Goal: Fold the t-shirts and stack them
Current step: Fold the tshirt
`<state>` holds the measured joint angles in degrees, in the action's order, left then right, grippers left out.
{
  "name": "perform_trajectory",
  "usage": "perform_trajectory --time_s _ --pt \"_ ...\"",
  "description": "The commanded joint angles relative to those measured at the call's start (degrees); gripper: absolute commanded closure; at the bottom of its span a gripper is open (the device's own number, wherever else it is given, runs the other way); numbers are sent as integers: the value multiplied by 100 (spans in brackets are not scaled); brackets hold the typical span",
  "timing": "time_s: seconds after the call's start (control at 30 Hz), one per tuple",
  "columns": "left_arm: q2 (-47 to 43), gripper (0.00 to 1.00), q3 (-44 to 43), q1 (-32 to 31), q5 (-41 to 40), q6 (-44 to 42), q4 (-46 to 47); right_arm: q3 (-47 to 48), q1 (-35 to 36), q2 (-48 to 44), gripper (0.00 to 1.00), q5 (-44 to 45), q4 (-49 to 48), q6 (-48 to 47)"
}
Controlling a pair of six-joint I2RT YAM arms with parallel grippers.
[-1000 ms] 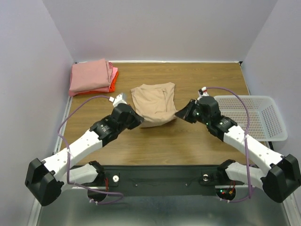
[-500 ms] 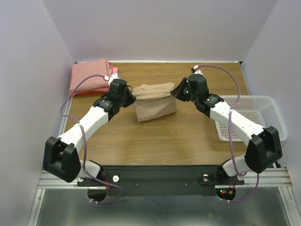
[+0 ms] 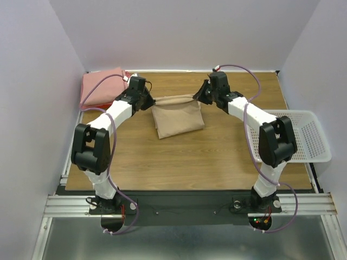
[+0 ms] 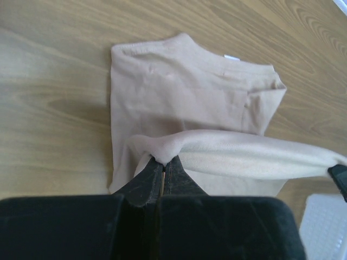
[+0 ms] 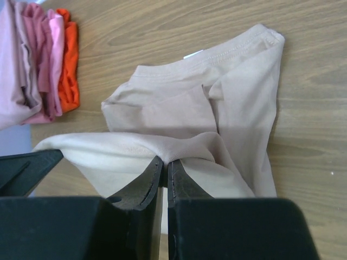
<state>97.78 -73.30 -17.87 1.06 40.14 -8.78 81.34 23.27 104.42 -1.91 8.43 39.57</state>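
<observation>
- Two arms (image 3: 116,111) hold the far edge of the tan t-shirt (image 3: 176,119) off the table (image 3: 217,157); pink and orange t-shirts (image 3: 100,86) sit stacked far left.
- Left wrist: left gripper (image 4: 162,162) clenched on one corner.
- Right wrist: right gripper (image 5: 164,161) pinching the other corner.

A wooden table (image 3: 217,157) carries a tan t-shirt (image 3: 178,120). Left of it — a pink-and-orange folded stack (image 3: 100,86); right, a white basket (image 3: 309,135), perhaps overhanging.

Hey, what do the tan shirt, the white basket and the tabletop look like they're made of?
Tan shirt: soft matte knit cloth, probably cotton; it drapes, with stitched hems.
Basket: white plastic, seemingly rigid; moulded mesh.
Tabletop: wood or wood-look laminate; grain lines, slight sheen.
</observation>
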Motion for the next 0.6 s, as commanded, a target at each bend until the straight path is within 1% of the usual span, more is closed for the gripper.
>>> perform_trajectory --time_s 0.0,0.17,0.2,0.23,0.27,0.3,0.33,0.37,0.4,0.5,0.53,0.57 --pt "434 100 -650 161 -132 -305 131 679 -208 472 99 139 -271 -169" --pt "1146 100 -1458 257 -246 -358 -230 1243 -384 1220 98 -108 -263 -99" --pt "1339 86 -1572 301 -238 -366 -256 1305 -402 1299 96 -55 -271 -55" --pt "1436 75 -1800 319 -160 -410 -291 1471 -419 1474 91 -29 -263 -29" --pt "1611 64 -1924 328 -133 -445 -378 1559 -463 1554 84 -63 -263 -2" --pt "1691 45 -2038 345 -141 -463 -458 1665 -481 1729 50 -238 -263 -46" --pt "1736 6 -2213 345 -141 -515 -511 1901 -490 1800 33 -326 -254 -107" --pt "1762 2 -2267 345 -141 -551 -502 1964 -516 1845 7 -423 -254 -160" --pt "1754 2 -2311 345 24 -603 -494 2008 -525 1862 0 -537 -245 -213" --pt "1570 2 -2277 345 122 -823 -494 1772 -525 1609 0 -643 -245 -283" --pt "1482 2 -2033 337 149 -841 -467 1649 -525 1512 0 -722 -245 -301" --pt "1281 1 -1839 337 149 -885 -293 1309 -525 1233 0 -784 -245 -362"
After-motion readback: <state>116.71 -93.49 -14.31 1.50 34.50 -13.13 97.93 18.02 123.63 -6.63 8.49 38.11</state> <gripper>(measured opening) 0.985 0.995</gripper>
